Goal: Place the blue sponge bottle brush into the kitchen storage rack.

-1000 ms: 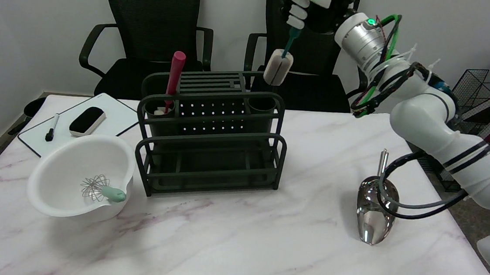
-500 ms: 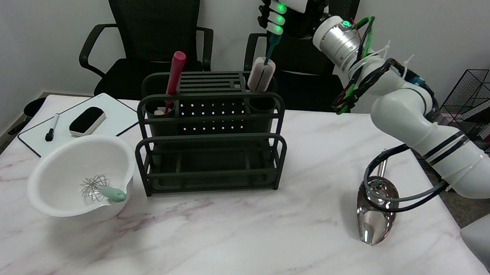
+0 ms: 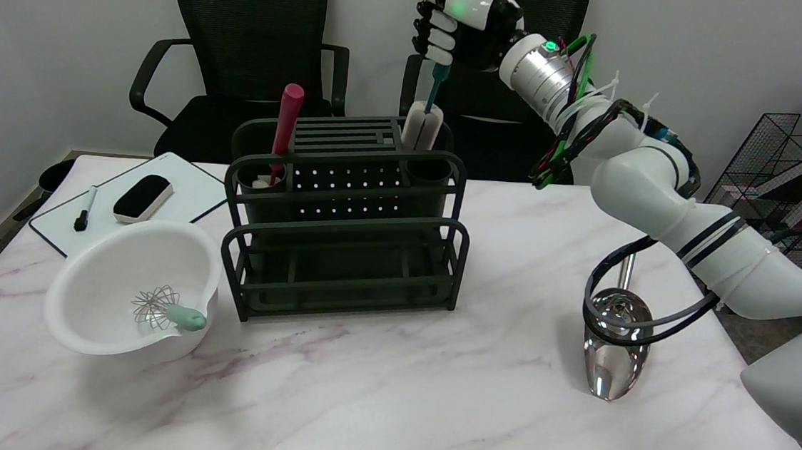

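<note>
Marble-patterned and pale, the tabletop (image 3: 373, 394) is carrying the dark kitchen storage rack (image 3: 343, 228) at centre frame, with two black office chairs (image 3: 250, 48) standing behind it. Near the top of the frame the right hand (image 3: 453, 18) is gripping the blue sponge bottle brush (image 3: 428, 109) high on its thin teal handle, fingers (image 3: 437, 38) wrapped around it, while the pale sponge head is hanging just above the rack's upper right cup. Such a brush is probably light, its handle stiff and its sponge soft, so holding the handle looks right.
</note>
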